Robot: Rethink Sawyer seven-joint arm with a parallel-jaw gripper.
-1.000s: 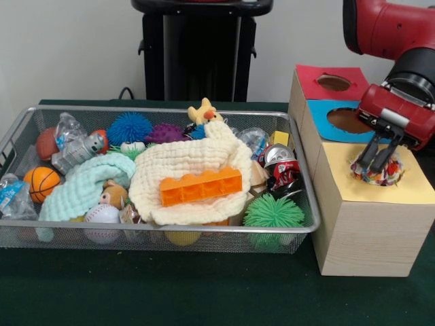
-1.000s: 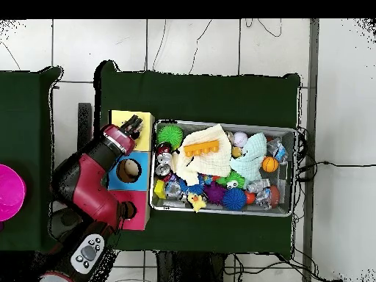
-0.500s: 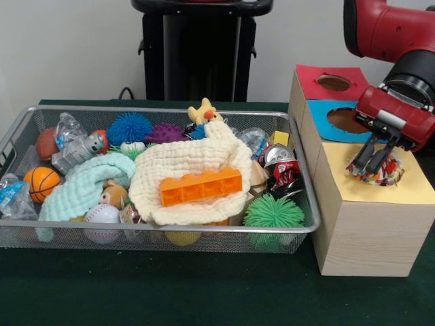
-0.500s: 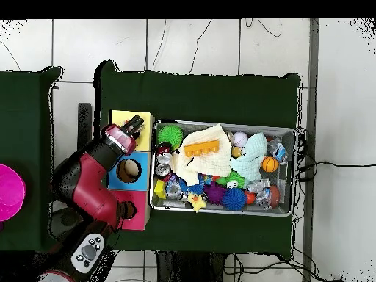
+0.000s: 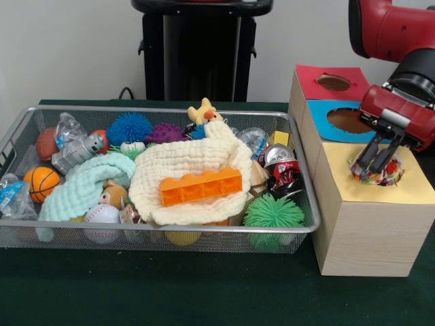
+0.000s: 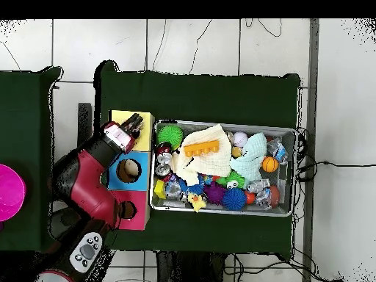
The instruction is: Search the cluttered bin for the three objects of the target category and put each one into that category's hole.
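My gripper (image 5: 376, 165) hangs over the hole in the yellow box (image 5: 370, 197) at the right, fingers close together with their tips buried in a multicoloured fabric toy (image 5: 383, 176). The toy sits partly down in that hole; how much is below the rim is hidden. In the overhead view my gripper (image 6: 134, 126) stands above the yellow box (image 6: 145, 144), and the toy cannot be made out there. Behind the yellow box are the blue hole (image 5: 346, 120) and the red hole (image 5: 334, 82).
The wire bin (image 5: 163, 232) to the left holds an orange brick (image 5: 201, 186) on a cream cloth (image 5: 190, 160), a green spiky ball (image 5: 273, 212), a crushed can (image 5: 281, 163), a basketball (image 5: 41, 182), a baseball (image 5: 102, 216) and more clutter.
The gripper stayed nearly in place with the toy over the yellow hole. Nothing in the bin moved.
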